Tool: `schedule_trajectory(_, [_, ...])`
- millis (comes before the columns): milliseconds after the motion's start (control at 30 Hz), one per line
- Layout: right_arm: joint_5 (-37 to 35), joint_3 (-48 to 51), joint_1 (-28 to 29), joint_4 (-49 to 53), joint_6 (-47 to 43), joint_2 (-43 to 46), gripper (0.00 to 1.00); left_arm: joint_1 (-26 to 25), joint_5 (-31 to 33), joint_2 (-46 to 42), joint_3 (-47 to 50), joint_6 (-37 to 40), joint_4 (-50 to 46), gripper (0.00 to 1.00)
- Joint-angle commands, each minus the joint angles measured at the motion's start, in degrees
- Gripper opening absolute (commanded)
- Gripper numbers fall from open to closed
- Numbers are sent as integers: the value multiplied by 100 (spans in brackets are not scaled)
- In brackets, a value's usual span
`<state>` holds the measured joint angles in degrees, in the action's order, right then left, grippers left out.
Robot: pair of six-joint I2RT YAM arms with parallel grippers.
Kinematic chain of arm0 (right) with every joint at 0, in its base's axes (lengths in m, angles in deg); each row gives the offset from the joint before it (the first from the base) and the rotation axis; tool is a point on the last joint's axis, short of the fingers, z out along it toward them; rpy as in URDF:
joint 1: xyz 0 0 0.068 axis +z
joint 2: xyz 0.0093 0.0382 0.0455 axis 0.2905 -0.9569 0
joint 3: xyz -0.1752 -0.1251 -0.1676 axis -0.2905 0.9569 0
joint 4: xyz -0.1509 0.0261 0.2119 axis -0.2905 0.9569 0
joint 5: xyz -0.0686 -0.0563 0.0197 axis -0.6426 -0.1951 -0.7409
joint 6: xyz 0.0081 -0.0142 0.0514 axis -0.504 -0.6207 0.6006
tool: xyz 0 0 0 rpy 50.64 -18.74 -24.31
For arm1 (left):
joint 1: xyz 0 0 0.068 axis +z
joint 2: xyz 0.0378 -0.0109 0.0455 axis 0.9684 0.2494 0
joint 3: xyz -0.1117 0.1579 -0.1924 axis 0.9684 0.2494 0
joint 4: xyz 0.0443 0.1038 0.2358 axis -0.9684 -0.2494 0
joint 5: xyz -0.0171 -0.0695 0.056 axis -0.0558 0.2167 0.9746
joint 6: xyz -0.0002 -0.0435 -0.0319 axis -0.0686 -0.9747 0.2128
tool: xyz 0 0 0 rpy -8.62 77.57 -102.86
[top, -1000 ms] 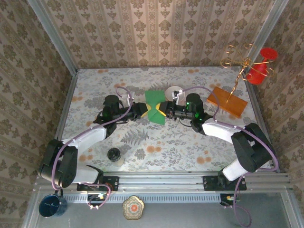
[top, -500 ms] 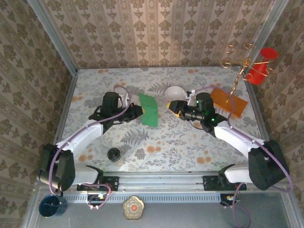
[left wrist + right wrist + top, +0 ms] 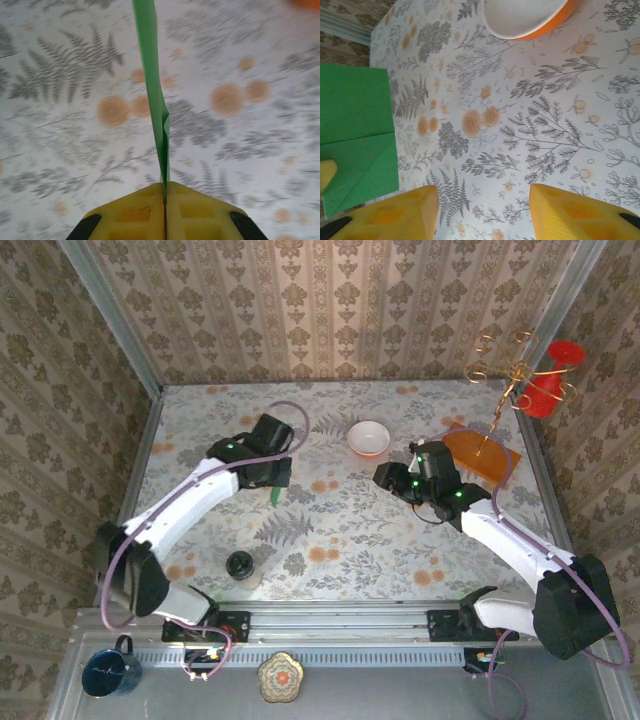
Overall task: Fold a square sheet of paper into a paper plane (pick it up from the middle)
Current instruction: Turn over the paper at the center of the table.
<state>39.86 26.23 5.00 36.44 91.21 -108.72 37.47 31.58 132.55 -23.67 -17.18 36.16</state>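
While the left gripper [image 3: 165, 187] is pressed tight on one edge of the green paper [image 3: 150, 65], the folded sheet runs edge-on out from its yellow fingers [image 3: 135, 215] over the flowered table [image 3: 330, 540]. It is held to the left of the white bowl [image 3: 368, 438] and nearer the arm bases. The right gripper [image 3: 482, 195] has its fingers apart with nothing between them, just on the near side of the bowl and slightly right of it. An orange-brown board [image 3: 478, 455] lies farther right of the bowl.
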Motion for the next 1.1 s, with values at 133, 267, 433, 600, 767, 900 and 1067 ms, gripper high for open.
schedule_trajectory(133, [-429, 122, -53, 181, -26, 141, 52, -553, 2122, 1385, -833, 29, -1301, 10])
schedule_trajectory(267, [-458, 234, -101, 162, 52, 168, 51, -631, 1438, 2015, -1013, -124, -955, 14])
schedule_trajectory(433, [-499, 353, -137, 217, 70, 263, 51, -612, -228, 2400, -891, -326, -78, 21])
schedule_trajectory(600, [-478, 363, -150, 264, 23, 256, 51, -386, -1935, 2221, -494, -608, 830, 40])
schedule_trajectory(767, [-167, 209, -44, 148, 13, -114, 51, 199, -2857, 1396, 165, -886, 1580, 55])
schedule_trajectory(900, [-175, -170, 482, 67, 46, -723, 50, 761, -2947, 642, 722, -1050, 1799, 64])
schedule_trajectory(1067, [-84, -1054, 1407, -149, 235, -2040, 47, 1646, -2731, -319, 1576, -1171, 1946, 78])
